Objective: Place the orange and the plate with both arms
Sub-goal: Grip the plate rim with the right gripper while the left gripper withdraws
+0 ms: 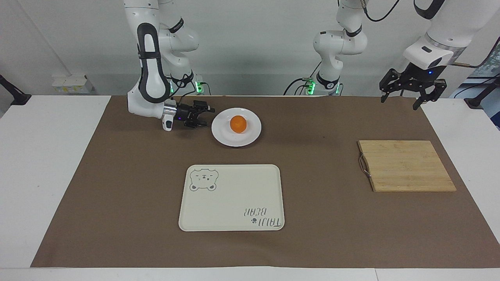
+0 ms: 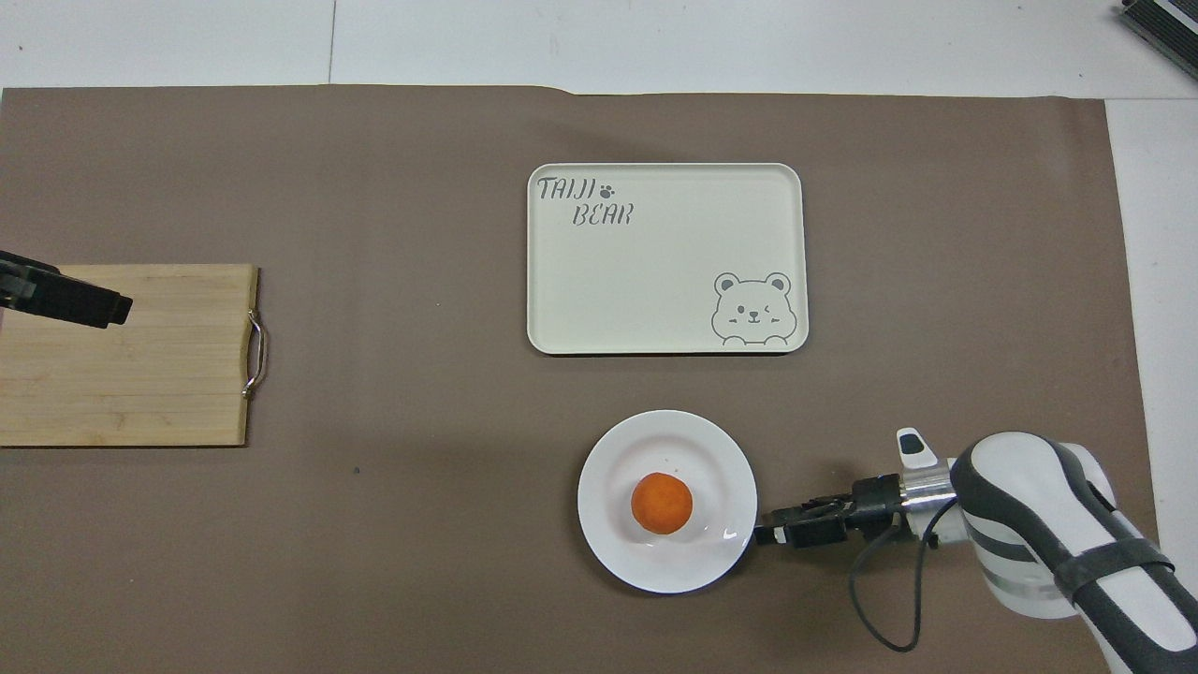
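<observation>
The plate (image 1: 236, 127) sits on the worktop at twelve o'clock from the tray (image 1: 231, 197), with the orange (image 1: 238, 123) resting near its middle. The right pincer (image 1: 204, 116) is held low at the plate's rim, spread wide and empty. The left pincer (image 1: 408, 89) hangs high, open and idle, over the worktop's corner. The glossy plate is judged stiff, slippery and breakable; it is best pinched at the rim and kept level, since the orange could roll.
</observation>
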Action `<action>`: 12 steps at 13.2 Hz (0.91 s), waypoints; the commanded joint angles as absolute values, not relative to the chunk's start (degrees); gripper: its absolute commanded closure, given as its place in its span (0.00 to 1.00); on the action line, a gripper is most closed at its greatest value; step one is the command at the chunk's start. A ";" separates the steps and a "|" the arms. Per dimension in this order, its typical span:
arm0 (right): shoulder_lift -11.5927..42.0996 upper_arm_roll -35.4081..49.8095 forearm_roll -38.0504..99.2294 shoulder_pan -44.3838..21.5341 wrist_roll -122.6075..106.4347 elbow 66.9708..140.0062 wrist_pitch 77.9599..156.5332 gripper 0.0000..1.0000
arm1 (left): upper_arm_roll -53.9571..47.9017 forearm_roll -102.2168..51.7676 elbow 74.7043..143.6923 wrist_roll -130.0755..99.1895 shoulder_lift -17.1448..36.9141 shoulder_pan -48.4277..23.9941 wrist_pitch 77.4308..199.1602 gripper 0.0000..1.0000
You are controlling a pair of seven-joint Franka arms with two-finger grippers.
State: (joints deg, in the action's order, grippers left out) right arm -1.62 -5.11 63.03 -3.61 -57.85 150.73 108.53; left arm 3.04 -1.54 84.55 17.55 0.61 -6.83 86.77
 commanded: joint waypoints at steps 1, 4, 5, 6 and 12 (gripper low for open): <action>-2.81 -5.01 66.61 -5.53 -59.68 152.40 110.74 0.00 | 2.02 1.13 82.71 17.58 1.41 -7.03 84.11 0.00; -2.81 -5.01 68.64 -7.56 -59.68 152.49 112.32 0.00 | 2.37 0.88 84.01 17.49 -0.43 -6.24 84.82 0.00; -2.81 -5.01 68.64 -7.65 -59.68 152.49 112.41 0.00 | 2.55 0.88 85.42 17.32 -1.14 -6.24 84.81 0.00; -2.81 -5.01 68.73 -8.08 -59.68 152.84 112.93 0.00 | 2.55 0.79 86.04 17.23 -1.49 -6.15 85.25 0.00; -2.99 -5.01 69.08 -9.58 -59.68 153.28 114.35 0.00 | 2.81 0.61 90.07 14.94 -3.94 -6.06 85.43 0.00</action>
